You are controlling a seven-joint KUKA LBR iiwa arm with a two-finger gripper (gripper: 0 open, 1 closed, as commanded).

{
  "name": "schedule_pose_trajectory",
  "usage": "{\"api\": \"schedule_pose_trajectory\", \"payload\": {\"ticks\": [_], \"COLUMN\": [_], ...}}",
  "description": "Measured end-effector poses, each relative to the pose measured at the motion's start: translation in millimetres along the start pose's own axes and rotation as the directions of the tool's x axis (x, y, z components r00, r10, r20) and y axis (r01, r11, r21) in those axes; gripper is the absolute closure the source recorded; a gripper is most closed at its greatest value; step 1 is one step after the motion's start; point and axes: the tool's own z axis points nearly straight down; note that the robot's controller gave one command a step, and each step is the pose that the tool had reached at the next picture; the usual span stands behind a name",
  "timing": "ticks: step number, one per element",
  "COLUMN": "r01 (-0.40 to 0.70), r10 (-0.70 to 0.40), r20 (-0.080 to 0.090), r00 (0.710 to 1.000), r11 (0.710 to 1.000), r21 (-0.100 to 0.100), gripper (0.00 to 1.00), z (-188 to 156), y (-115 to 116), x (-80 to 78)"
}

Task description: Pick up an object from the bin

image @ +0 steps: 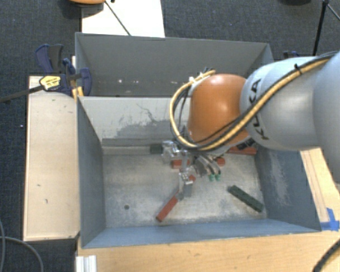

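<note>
Carefully now, I'd centre the claw [185, 187], clenched or released I cannot tell, over the upper end of the reddish-brown stick [168, 208].

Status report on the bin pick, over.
Gripper low, mid bin, at upper end of red-brown stick. Dark green bar lies apart, to its right.

Your arm [306, 106] is bulky and silver-grey, lettered KUKA in black, with a glossy orange wrist cover [215, 109], looped yellow-and-black cables [173, 113] and a small metal gripper [185, 180].
</note>
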Motion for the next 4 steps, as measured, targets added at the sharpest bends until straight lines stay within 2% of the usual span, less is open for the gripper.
{"api": "schedule_pose_trajectory", "payload": {"ticks": [1,2,3,4], "r01": [0.04,0.178,0.201,0.198], "r10": [-0.04,-0.178,-0.201,-0.198], "r20": [0.0,-0.001,0.001,-0.002], "r00": [0.999,0.984,0.98,0.98], "r11": [0.999,0.984,0.98,0.98], "r21": [-0.001,0.0,-0.001,-0.001], "gripper": [0.0,1.0,1.0,1.0], "z": [45,61,56,-70], "y": [2,8,9,3], "x": [22.4,23.3,20.7,40.4]}}
